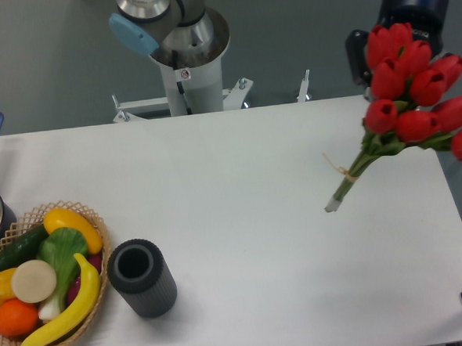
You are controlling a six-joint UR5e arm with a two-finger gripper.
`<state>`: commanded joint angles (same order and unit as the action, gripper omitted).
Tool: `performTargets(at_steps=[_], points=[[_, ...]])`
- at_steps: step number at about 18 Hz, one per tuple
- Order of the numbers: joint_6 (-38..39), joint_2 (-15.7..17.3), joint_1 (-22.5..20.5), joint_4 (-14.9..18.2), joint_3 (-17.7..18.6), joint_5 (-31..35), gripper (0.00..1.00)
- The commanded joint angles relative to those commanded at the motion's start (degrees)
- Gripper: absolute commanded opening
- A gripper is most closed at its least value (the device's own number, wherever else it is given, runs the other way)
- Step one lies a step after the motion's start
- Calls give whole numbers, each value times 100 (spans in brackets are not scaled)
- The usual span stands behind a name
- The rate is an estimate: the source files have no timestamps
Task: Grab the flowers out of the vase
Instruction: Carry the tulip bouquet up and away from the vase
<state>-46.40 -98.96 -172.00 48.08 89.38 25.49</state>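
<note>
Flowers hang in the air at the far right, above the table's right edge, stems slanting down and left with the string near their ends. They are out of the vase, which stands with nothing in it at the near left, just beside the basket. By that, the pick-up looks done. The gripper is mostly hidden behind the blooms; it seems to clasp the bunch, though its fingers cannot be made out.

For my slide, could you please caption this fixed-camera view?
Gripper holds red tulips aloft at the table's right, far from the empty grey vase.
</note>
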Motion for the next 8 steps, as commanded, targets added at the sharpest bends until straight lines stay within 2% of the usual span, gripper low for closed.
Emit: performTargets(at_steps=[8], points=[[-79,26,-97,0,185,0,37]])
